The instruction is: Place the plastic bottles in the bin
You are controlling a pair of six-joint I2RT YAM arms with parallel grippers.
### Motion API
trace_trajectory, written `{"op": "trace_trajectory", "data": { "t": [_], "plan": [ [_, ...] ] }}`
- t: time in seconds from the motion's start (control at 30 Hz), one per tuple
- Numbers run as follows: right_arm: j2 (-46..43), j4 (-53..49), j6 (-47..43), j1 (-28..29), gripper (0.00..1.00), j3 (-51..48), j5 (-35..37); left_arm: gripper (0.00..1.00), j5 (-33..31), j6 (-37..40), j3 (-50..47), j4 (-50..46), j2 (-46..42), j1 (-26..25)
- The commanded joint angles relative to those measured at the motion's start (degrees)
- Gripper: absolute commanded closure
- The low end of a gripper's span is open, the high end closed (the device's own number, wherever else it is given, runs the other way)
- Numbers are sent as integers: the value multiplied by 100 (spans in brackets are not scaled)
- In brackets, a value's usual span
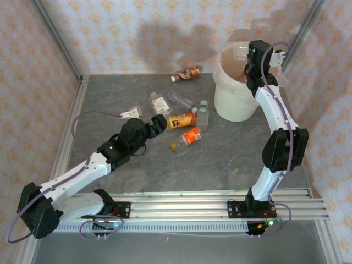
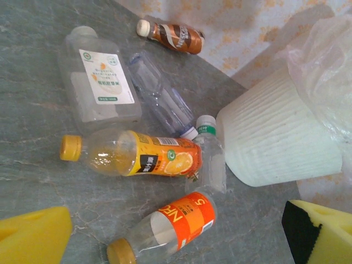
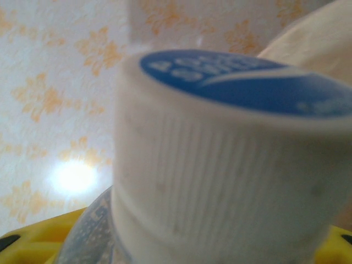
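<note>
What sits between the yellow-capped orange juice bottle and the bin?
A small clear bottle with a whitish cap and a green neck band, right beside the base of the juice bottle and short of the bin. The left wrist view shows it clearly.

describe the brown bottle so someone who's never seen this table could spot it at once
Find the big cream-white bin at the back right, then look left along the back wall. The brown bottle lies on its side there, apart from the cluster of bottles nearer the front. It alone is dark brown with a pale cap; the rest are clear or orange-labelled.
</note>
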Motion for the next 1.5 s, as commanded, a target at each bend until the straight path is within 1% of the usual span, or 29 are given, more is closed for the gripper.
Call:
{"op": "trace_trajectory", "data": {
  "t": [0.0,0.07,0.17,0.3,0.37,0.47,0.57,0.63,0.73,0.8,1.0,1.2,1.3,1.33,1.4,1.47],
  "plan": [
    [264,-108,735,-26,49,457,751,0,-421,-124,-176,-113,-218,36],
    [568,-568,955,-34,48,947,863,0,-453,-147,-262,-113,-326,45],
    [956,-1111,1354,-34,40,1562,789,0,-521,-175,-375,-103,-472,62],
    [1284,-1770,1798,-34,35,2123,774,0,-627,-222,-502,-110,-649,80],
    [1320,-1784,1833,-34,32,2149,837,0,-671,-244,-551,-152,-724,87],
    [1321,-1862,1654,-34,28,2246,932,0,-719,-229,-606,-207,-812,106],
    [1295,-1918,1552,-34,22,2301,1035,0,-750,-235,-644,-245,-876,132],
    [1283,-1918,1495,-34,10,2334,1065,0,-760,-242,-670,-243,-893,156],
    [1342,-1949,1455,-34,3,2443,1052,0,-755,-277,-690,-231,-894,170],
    [1376,-2010,1495,-34,0,2522,1012,0,-745,-295,-708,-210,-894,181],
    [1400,-2049,1630,-34,1,2559,899,0,-742,-346,-770,-210,-911,187],
    [1365,-2056,1576,-34,1,2593,932,0,-763,-355,-822,-205,-946,203],
    [1256,-2025,1470,-34,1,2568,819,0,-757,-356,-841,-184,-939,212],
    [1147,-1863,1271,-30,1,2476,716,0,-762,-352,-851,-176,-934,212],
    [871,-1444,587,23,1,2271,572,0,-749,-358,-852,-177,-905,212],
    [567,-1341,-84,120,1,2114,548,0,-734,-336,-844,-180,-840,221]
  ]
}}
